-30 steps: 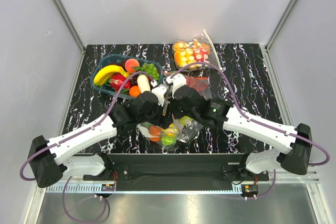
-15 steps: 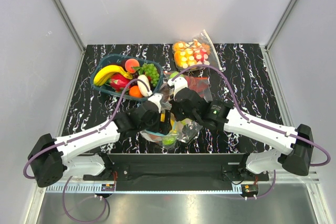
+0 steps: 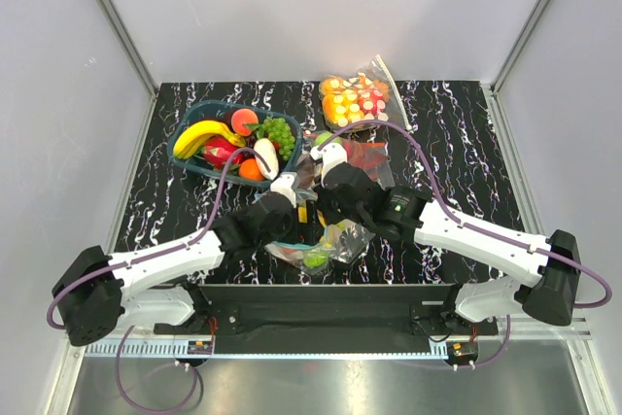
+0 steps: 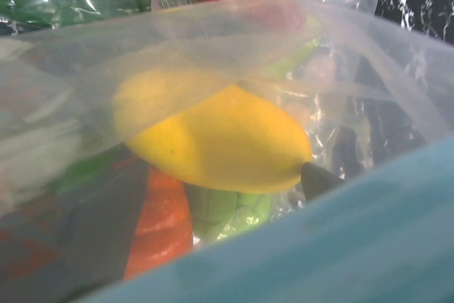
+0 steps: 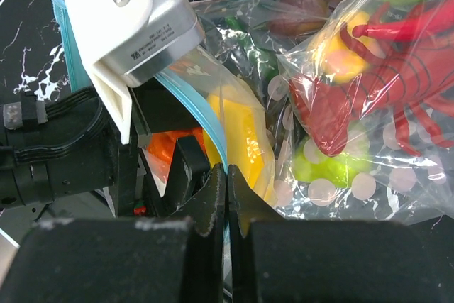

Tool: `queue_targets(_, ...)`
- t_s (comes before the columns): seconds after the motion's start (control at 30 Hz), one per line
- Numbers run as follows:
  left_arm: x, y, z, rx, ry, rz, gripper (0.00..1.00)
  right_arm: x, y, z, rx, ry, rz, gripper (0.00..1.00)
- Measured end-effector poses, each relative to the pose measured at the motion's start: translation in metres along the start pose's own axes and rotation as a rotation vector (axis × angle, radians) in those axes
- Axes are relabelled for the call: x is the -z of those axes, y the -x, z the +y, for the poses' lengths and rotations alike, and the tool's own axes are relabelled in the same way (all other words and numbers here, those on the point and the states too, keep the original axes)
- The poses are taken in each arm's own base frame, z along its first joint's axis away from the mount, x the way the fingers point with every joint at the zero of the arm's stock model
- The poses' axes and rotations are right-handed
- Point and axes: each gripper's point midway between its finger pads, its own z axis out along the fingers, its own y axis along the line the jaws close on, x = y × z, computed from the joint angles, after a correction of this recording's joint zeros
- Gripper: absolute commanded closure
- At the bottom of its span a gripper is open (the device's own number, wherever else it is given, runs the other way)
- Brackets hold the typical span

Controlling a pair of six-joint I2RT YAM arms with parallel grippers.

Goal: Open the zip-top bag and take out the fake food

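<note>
Right wrist cam: right gripper (image 5: 225,200) jaws pinched together on teal lip of small clear crinkly zip-top bag (image 5: 195,104), front-centre, prob. anchoring it; left gripper (image 3: 303,221) at mouth, open/shut unclear; glossy yellow plastic fruit (image 4: 213,140) inside.

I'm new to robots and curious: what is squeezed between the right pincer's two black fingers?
The teal zipper strip of the zip-top bag, clamped in the right pincer. The right wrist view shows it.

A teal basket (image 3: 176,150) stands at the rear left of the table (image 3: 466,143). A small clear bag of orange and red-white pieces (image 3: 355,99) lies at rear centre. A larger clear bag of red items (image 3: 369,155) lies just in front of it.
</note>
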Motion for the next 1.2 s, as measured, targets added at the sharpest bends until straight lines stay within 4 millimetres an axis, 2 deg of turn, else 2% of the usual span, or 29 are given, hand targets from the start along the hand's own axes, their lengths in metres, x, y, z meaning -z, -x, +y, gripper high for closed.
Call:
queue_targets(0.5, -0.022, 0.009, 0.001, 0.066, 0.026, -0.077, 0.07, -0.005, -0.009, -0.011, 0.024, -0.029, 0.012, 0.97)
queue_targets(0.53, -0.024, 0.01, 0.001, 0.068, 0.029, -0.081, 0.09, -0.006, -0.01, -0.012, 0.025, -0.032, 0.016, 0.97)
queue_targets(0.57, -0.026, 0.01, 0.002, 0.071, 0.033, -0.084, 0.18, -0.006, -0.012, -0.013, 0.026, -0.035, 0.019, 0.97)
queue_targets(0.8, -0.036, 0.01, 0.0, 0.092, 0.034, -0.093, 0.61, -0.007, -0.017, -0.004, 0.019, 0.005, 0.029, 0.97)
queue_targets(0.97, -0.033, 0.012, -0.001, 0.085, 0.028, -0.098, 0.69, -0.007, -0.017, -0.004, 0.016, 0.009, 0.026, 0.97)
queue_targets(1.1, -0.019, 0.023, -0.007, 0.078, 0.001, -0.128, 0.73, -0.008, -0.016, -0.005, 0.016, -0.002, 0.022, 0.97)
queue_targets(1.2, -0.006, 0.034, -0.013, 0.076, -0.028, -0.164, 0.72, -0.008, -0.016, -0.007, 0.017, -0.014, 0.019, 0.97)
